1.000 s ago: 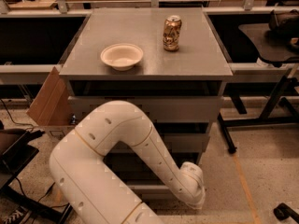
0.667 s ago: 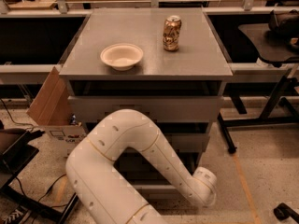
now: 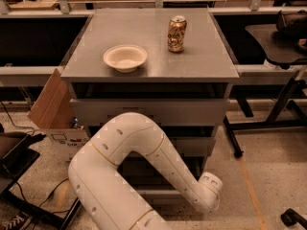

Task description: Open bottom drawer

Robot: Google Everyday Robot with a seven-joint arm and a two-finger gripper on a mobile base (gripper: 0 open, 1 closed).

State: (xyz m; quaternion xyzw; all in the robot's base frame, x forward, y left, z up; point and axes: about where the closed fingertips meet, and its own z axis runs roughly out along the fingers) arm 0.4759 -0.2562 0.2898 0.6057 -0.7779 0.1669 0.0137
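Observation:
The grey cabinet (image 3: 148, 111) has three drawer fronts stacked under its top. The bottom drawer (image 3: 153, 194) is the lowest one, and only a pale strip of its front shows behind my white arm (image 3: 129, 147). My gripper (image 3: 209, 186) is down at the cabinet's lower right, level with the bottom drawer and close against the cabinet. The wrist housing covers it. The middle front (image 3: 199, 146) shows to the right of my arm.
A white bowl (image 3: 125, 57) and a drink can (image 3: 176, 34) stand on the cabinet top. A cardboard box (image 3: 55, 114) leans at the cabinet's left. Dark desk legs (image 3: 283, 104) stand to the right, with cables and a shoe on the floor at lower left.
My arm has swung to the right: the elbow and the wrist both moved right along the cabinet's lower front. The bowl and the can have not moved.

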